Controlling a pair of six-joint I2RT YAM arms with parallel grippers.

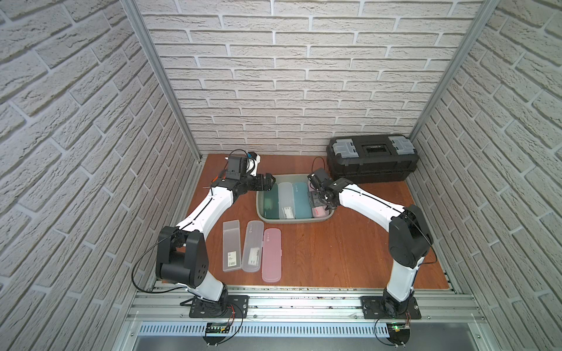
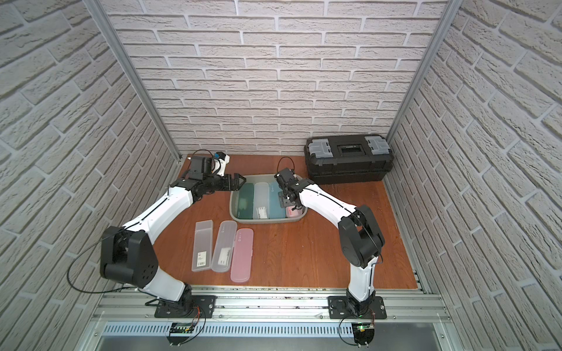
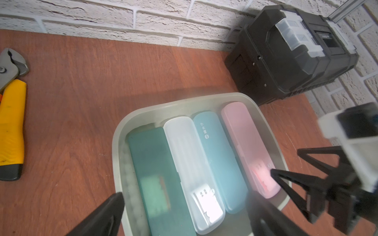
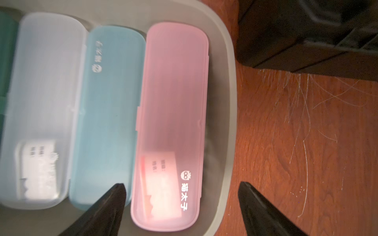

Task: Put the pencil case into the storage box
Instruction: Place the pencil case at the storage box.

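Right fingers: My right fingers (image 1: 320, 203) are spread wide apart. They pinch nothing.
Pink pencil case: The pink pencil case (image 4: 173, 102) lies flat inside the storage box (image 4: 230, 114). It is the last one in the row, right next to the box wall on the side of the black toolbox (image 1: 372, 158).
Case and right fingers: The end of the case with the white writing sits under the gap between my right fingers. One tip hangs over the line where this case meets the teal case (image 4: 108, 114). The other tip hangs just past the box rim, over the worktop (image 1: 334, 249). I cannot tell how high above the case they are.
Left fingers: My left fingers (image 1: 270, 181) are spread wide too, and they are empty. They hang by the far corner of the box on my left side, well apart from the pink pencil case.
Others in the box: A clear case (image 4: 45, 81) and a dark green case (image 3: 151, 163) lie beside the teal one, all side by side.
On the worktop: Two clear cases (image 1: 231, 249) (image 1: 253, 246) and a pink case (image 1: 272, 258) lie in a row near me, outside the box.
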